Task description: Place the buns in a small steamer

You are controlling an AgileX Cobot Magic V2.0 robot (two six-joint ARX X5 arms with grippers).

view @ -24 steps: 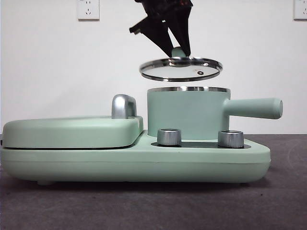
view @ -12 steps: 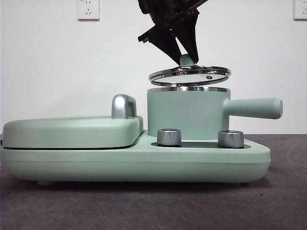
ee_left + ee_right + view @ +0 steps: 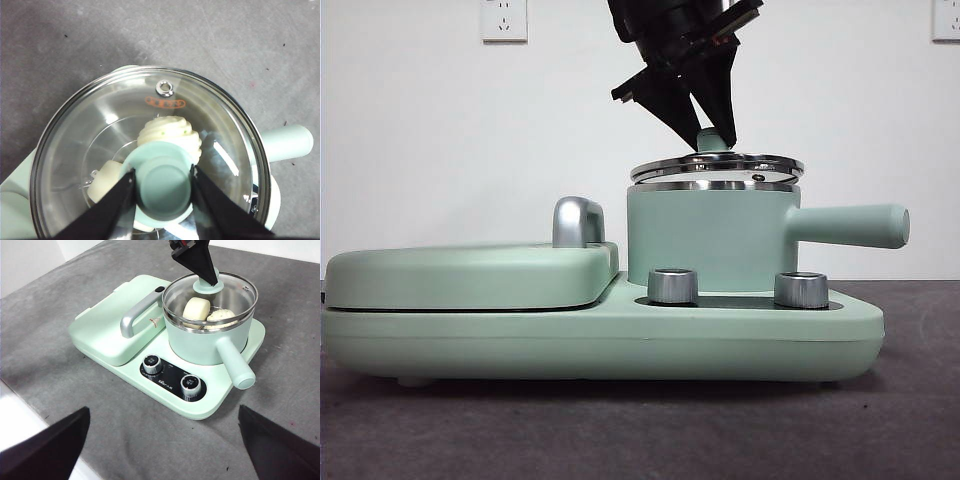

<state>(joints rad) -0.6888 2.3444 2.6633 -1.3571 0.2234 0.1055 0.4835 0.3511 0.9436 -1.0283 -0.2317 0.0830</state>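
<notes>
The mint-green small steamer (image 3: 705,240) stands on its cooker base, its long handle (image 3: 850,225) pointing right. Both buns lie inside it: the smooth cream roll (image 3: 196,310) and the ridged, green-specked bun (image 3: 170,131) show through the glass. My left gripper (image 3: 162,172) is shut on the green knob (image 3: 712,140) of the glass lid (image 3: 717,166). It holds the lid tilted at the steamer's steel rim, and whether the two touch I cannot tell. My right gripper (image 3: 162,410) hangs open, high above the table in front of the cooker, with nothing between its jaws.
To the steamer's left lies the flat mint-green griddle lid (image 3: 470,275) with its chrome handle (image 3: 577,220). Two steel dials (image 3: 672,285) (image 3: 801,289) sit on the front of the base (image 3: 620,345). Dark grey table surface surrounds the cooker.
My left gripper has brought the lid down and slightly right, from tilted well above the steamer to still tilted at its rim.
</notes>
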